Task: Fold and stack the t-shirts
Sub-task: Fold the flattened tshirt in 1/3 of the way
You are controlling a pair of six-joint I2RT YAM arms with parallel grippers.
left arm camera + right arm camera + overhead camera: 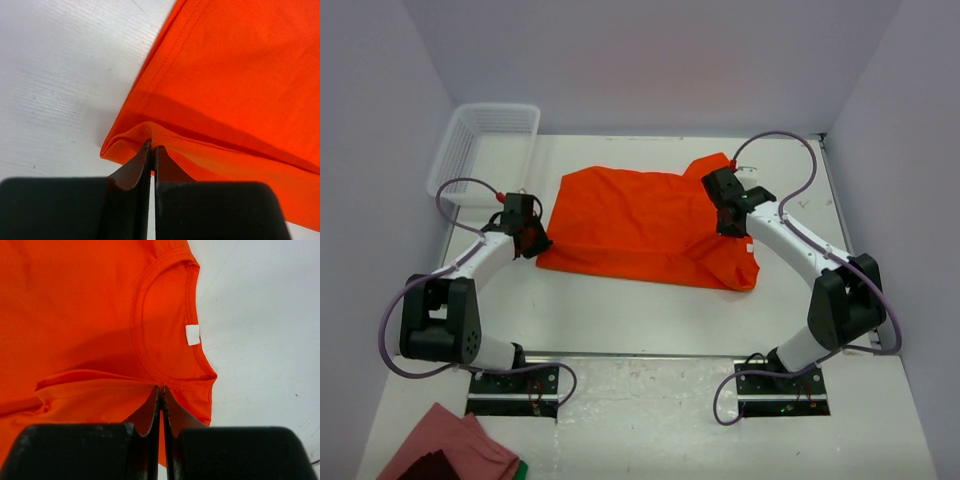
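The white desk (650, 320) is carrying the orange-red t-shirt (640, 225), which is lying spread across its middle, between the two arms. The left tool (153, 148) is pinching the shirt's folded left corner. The right tool (162, 389) is clamping a fold just beside the neckline (137, 315).

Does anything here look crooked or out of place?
Nothing looks damaged. The orange t-shirt lies slightly askew, its right end rumpled; a pinkish-red cloth sits bunched at the table's near left corner.
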